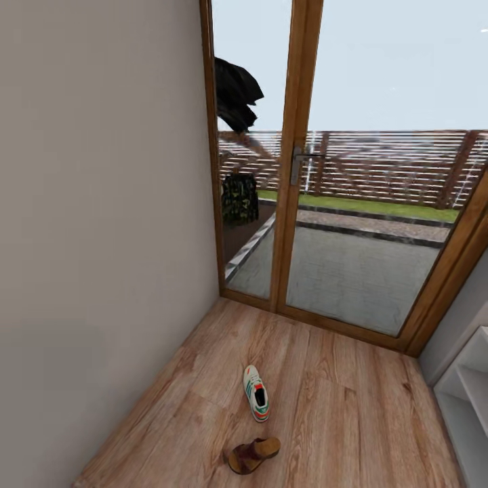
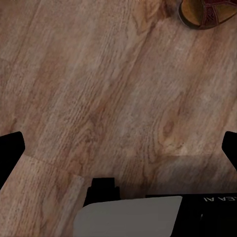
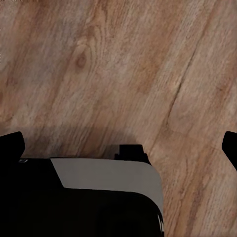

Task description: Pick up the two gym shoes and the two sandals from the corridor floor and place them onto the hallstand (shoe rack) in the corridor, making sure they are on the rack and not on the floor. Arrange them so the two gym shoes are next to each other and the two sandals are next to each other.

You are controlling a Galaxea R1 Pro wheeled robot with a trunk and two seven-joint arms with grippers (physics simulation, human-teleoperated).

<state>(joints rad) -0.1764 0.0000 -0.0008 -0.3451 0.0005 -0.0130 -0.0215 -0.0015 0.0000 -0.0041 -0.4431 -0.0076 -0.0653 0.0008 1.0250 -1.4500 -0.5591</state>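
A pale grey hallstand [image 1: 468,400] at the right edge shows bare shelves. On the corridor floor [image 1: 339,407] one gym shoe [image 1: 256,393] lies lengthwise toward the glass doors [image 1: 339,203]; nearer, a sandal [image 1: 253,455] lies crosswise. Both grippers' jaws are spread wide, holding nothing.

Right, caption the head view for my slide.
One gym shoe and one sandal lie on the corridor floor before glass doors.
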